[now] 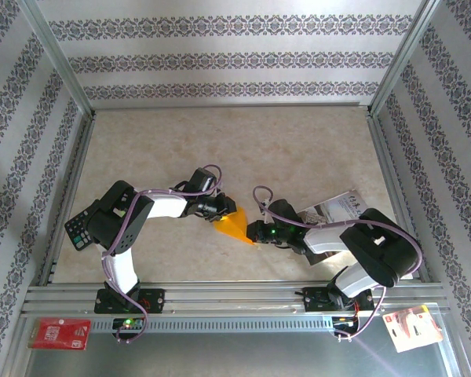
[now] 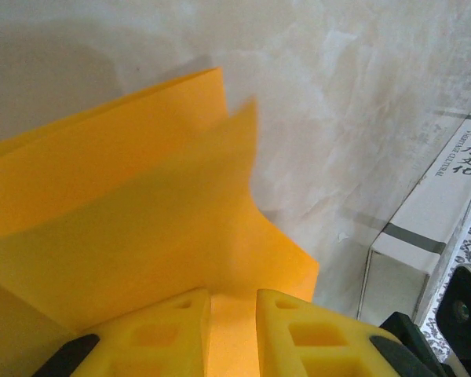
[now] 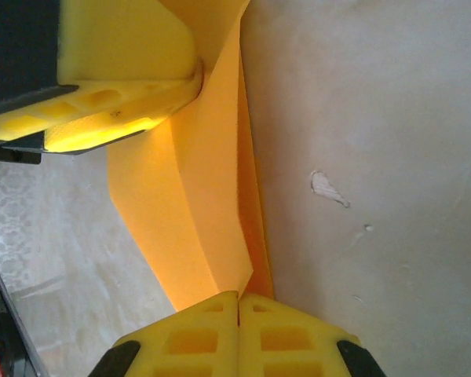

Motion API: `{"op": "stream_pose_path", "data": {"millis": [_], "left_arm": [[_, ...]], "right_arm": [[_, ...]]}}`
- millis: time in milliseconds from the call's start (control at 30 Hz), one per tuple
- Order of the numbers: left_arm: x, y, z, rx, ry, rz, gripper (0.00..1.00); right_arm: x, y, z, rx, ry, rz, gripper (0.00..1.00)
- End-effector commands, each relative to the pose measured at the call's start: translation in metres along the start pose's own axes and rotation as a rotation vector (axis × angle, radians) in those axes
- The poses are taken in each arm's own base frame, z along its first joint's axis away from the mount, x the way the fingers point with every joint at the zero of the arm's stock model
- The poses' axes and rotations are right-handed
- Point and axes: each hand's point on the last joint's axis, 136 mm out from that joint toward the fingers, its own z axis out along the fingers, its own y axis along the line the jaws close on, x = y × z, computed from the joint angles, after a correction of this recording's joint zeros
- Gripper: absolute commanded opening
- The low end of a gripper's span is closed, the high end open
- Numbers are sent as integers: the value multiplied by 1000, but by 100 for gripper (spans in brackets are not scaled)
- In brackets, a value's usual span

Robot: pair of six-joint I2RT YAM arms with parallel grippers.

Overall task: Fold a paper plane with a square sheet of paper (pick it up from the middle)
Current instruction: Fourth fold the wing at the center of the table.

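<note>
I see the left gripper [image 1: 220, 210] and right gripper [image 1: 255, 233], mid-frame in the top view, at opposite ends of the folded orange paper [image 1: 235, 225], only the right one clamped on it.

Both arms seen from above. The white-and-black left arm [image 1: 124, 224] rises from its base, bends at the elbow and reaches right toward the folded bright orange sheet of paper [image 1: 235, 226]. Its left gripper [image 1: 220, 210] meets the sheet's upper-left edge. The white-and-black right arm [image 1: 369, 250] doubles back leftward, with the right gripper [image 1: 257, 233] at the sheet's lower-right tip. In the wrist views, the left gripper's yellow fingers [image 2: 180, 334] stand apart over the sheet, and the right pair is pressed together on its point.
</note>
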Motion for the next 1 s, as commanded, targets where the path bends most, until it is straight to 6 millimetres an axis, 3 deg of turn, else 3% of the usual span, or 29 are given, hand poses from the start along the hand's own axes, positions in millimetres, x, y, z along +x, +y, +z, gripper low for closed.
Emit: {"op": "stream_pose_path", "data": {"millis": [0, 233, 767, 967], "left_arm": [[-3, 20, -2, -41, -18, -6, 22], [-7, 17, -7, -24, -29, -5, 22], [-16, -28, -21, 143, -62, 65, 26], [-21, -32, -22, 158, -77, 74, 29]], "right_arm": [[6, -14, 0, 41, 20, 35, 5], [6, -10, -3, 26, 17, 24, 7], [5, -9, -2, 22, 15, 21, 4], [4, -8, -1, 21, 14, 20, 5]]}}
